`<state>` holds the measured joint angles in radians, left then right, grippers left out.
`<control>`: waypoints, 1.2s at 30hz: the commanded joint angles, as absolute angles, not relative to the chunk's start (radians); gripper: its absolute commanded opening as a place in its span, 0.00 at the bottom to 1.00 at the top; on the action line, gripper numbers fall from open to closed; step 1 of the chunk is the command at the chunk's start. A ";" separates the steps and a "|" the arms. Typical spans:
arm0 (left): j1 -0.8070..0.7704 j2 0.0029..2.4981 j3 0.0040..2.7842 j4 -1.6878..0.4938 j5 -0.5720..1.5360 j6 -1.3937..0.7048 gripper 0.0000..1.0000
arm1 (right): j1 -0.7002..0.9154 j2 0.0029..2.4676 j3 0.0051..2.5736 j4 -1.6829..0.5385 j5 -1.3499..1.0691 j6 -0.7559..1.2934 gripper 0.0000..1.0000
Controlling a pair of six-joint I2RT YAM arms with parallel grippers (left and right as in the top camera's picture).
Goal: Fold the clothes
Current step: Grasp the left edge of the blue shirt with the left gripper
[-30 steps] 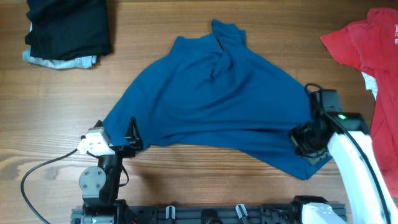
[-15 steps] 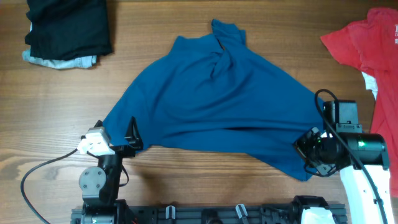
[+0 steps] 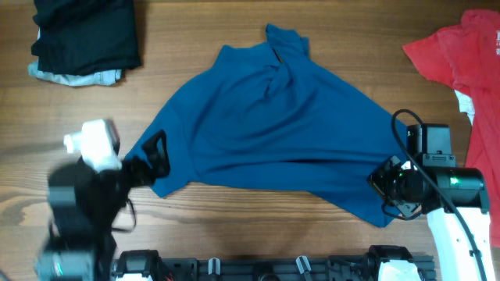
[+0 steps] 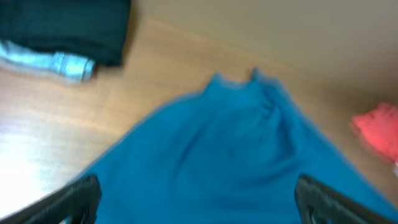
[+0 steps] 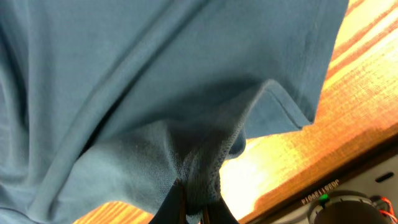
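Blue shirt [image 3: 273,117] laid on counter [image 3: 234,226], edge pinched by right gripper [image 5: 193,205], left gripper [image 4: 196,186] held spread, printed label [image 5: 318,191] unreadable.

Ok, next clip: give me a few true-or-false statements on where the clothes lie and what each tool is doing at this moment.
1. The right tool is shut on a fold of the blue shirt. True.
2. The left tool has its fingers pressed together. False: they stand wide apart, with the blue shirt showing between them.
3. The red shirt lies on the table's left side. False: it lies at the right edge.
4. A pale-blue piece pokes out from under the black pile at the far left. True.
5. The blue shirt is folded into a neat rectangle. False: it lies spread out and rumpled.
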<state>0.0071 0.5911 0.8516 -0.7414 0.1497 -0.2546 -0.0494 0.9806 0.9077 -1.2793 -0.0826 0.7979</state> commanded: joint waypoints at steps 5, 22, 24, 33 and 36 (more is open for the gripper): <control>0.006 1.117 1.141 -1.103 -0.050 -0.470 1.00 | -0.050 0.971 0.917 -1.281 -0.088 0.784 0.05; 0.031 1.667 1.124 -1.155 -0.102 -0.619 0.98 | -0.050 0.971 0.917 -1.307 -0.106 0.757 0.06; 0.033 1.671 1.104 -1.110 -0.102 -0.618 1.00 | -0.050 0.971 0.917 -1.311 -0.106 0.757 0.05; 0.168 1.671 0.987 -1.014 -0.065 -0.588 1.00 | -0.050 0.971 0.917 -1.298 -0.107 0.759 0.06; 0.168 1.671 0.965 -0.965 -0.034 -0.550 1.00 | -0.050 0.971 0.917 -1.298 -0.107 0.759 0.06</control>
<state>0.1646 1.6630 0.9913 -0.9943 -0.0692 -0.5884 -0.0494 0.9802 0.9077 -1.3010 -0.0975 0.7719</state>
